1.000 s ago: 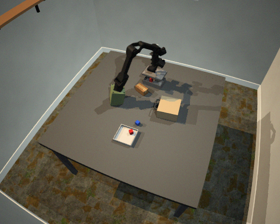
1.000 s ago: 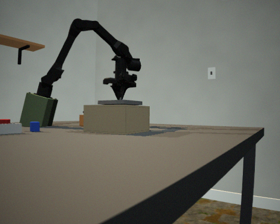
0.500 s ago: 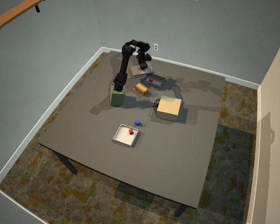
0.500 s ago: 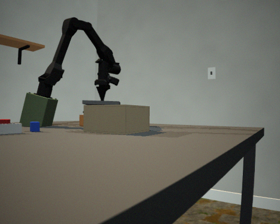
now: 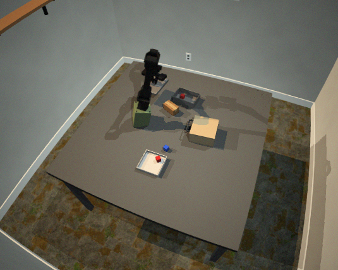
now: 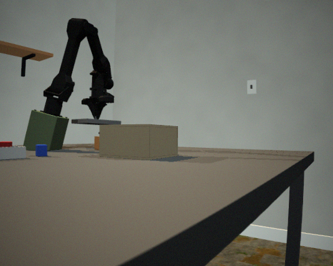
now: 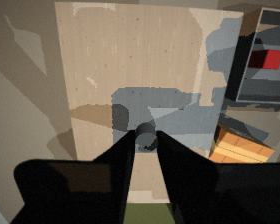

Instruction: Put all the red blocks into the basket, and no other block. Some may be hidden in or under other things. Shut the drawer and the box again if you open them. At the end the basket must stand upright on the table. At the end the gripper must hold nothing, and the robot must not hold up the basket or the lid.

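My gripper [image 5: 154, 81] [image 6: 96, 118] [image 7: 145, 134] is shut on the round knob of the lid [image 5: 160, 85] [image 6: 82, 121] [image 7: 141, 60] and holds the lid level above the table, beside the open box. The dark grey box [image 5: 179, 101] [image 7: 276, 89] holds a red block [image 5: 182, 96] [image 7: 274, 59]; a tan patch at its other end is unclear. The white basket [image 5: 141, 170] [image 6: 12, 153] stands upright with another red block [image 5: 158, 159] [image 6: 5, 144] inside. A blue block [image 5: 166, 147] [image 6: 41, 150] lies outside the basket. The drawer unit [image 5: 204, 127] [image 6: 126, 141] seems shut; its inside is hidden.
An orange wooden block [image 5: 170, 107] [image 6: 96, 143] [image 7: 242, 149] lies between the grey box and the green arm base [image 5: 141, 118] [image 6: 45, 130]. The drawer unit's dark handle [image 5: 188, 125] faces the arm side. A wall shelf [image 5: 17, 17] [image 6: 20, 50] is at the upper left.
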You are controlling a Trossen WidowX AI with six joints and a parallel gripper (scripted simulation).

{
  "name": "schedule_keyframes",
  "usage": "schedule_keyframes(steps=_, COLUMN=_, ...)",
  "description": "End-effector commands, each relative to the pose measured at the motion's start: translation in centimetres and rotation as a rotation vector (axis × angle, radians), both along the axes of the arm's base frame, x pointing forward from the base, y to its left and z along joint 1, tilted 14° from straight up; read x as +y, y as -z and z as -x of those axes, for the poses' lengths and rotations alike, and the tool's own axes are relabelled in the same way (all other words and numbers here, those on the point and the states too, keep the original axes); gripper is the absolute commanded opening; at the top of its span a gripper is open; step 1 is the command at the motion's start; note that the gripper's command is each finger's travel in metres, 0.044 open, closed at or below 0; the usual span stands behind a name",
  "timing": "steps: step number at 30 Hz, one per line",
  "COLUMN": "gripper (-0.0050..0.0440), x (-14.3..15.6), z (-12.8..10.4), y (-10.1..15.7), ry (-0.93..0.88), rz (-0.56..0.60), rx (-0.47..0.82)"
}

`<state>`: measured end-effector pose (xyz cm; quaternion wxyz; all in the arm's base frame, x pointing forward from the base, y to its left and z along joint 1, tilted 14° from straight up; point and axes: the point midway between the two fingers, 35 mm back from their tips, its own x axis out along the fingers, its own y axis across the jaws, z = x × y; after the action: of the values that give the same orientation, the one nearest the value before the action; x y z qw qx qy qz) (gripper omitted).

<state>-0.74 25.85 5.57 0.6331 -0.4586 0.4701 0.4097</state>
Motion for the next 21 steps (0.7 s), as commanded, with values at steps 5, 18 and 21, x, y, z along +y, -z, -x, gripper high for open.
schedule_keyframes(steps=5, gripper=0.0, x=-2.5, z=3.4, y=0.8, ry=-0.364, rz=0.071, rx=-0.039)
schedule_keyframes(steps=18, gripper=0.0, x=-1.8, z=1.8, y=7.7, ry=-0.364, rz=0.071, rx=-0.039)
schedule_keyframes(steps=21, gripper=0.0, x=-1.8, z=1.8, y=7.7, ry=-0.364, rz=0.071, rx=-0.039)
